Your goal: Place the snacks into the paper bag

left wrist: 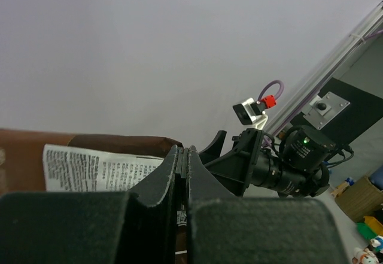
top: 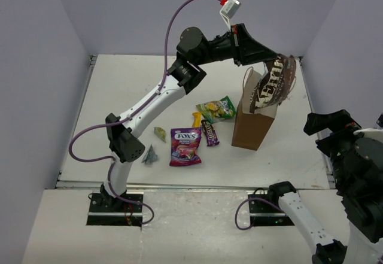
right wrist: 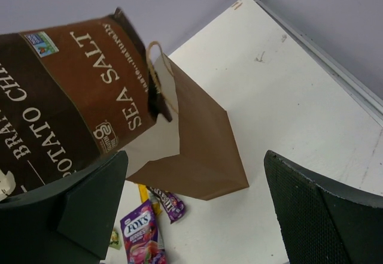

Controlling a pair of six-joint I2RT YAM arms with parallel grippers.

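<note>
My left gripper (top: pixel 274 58) is shut on the top edge of a long brown snack wrapper (top: pixel 276 87), which hangs tilted over the open mouth of the upright paper bag (top: pixel 254 123). In the left wrist view the fingers (left wrist: pixel 179 174) pinch the wrapper (left wrist: pixel 102 162). On the table left of the bag lie a green bag (top: pixel 216 109), a yellow bar (top: pixel 196 119), a dark bar (top: pixel 209 132), a purple Fox's pouch (top: pixel 185 146), a small green wrapper (top: pixel 160 133) and a grey one (top: pixel 149 155). My right gripper (right wrist: pixel 191 216) is open and empty, off to the right of the bag (right wrist: pixel 203 150).
The white table (top: pixel 131 96) is walled in on three sides, with a raised rail along its right edge (right wrist: pixel 323 54). The right arm (top: pixel 353 162) sits at the near right corner, apart from the bag. The left arm arches over the snacks.
</note>
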